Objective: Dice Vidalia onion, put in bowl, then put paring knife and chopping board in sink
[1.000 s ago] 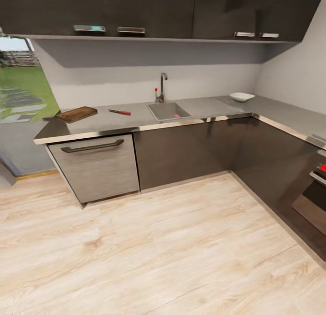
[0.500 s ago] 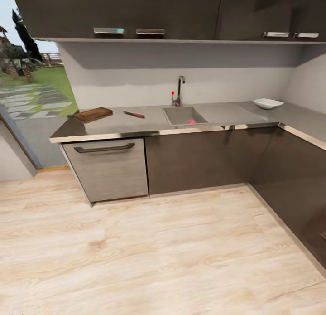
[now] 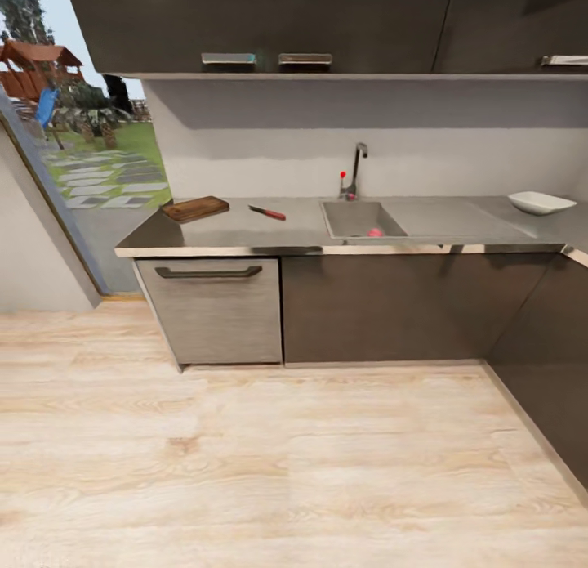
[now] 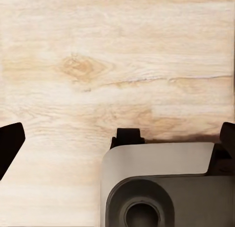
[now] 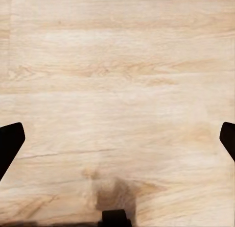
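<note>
Facing the kitchen from across the wood floor point(image 3: 294, 470), the head view takes in a grey bench point(image 3: 245, 233) with the sink point(image 3: 361, 219) as its landmark. The onion point(image 3: 375, 233) lies inside the sink, at the basin's front edge. The knife point(image 3: 268, 213) lies flat on the bench just to the window side of the sink, its red handle pointing toward the basin. The chopping board point(image 3: 195, 209) sits farther along that same side, beyond the knife and apart from it, near the bench's end. The bowl point(image 3: 541, 202) rests on the bench on the opposite side of the sink, past the drainboard, well apart from the basin. The tap point(image 3: 356, 169) stands behind the sink against the wall.

Both wrist views look down at the floor. The left pincer point(image 4: 117, 143) is spread wide with nothing between its dark fingers point(image 4: 10, 141), above a grey part of the robot point(image 4: 161, 188). The right pincer point(image 5: 117, 143) is likewise spread wide and holds nothing.
</note>
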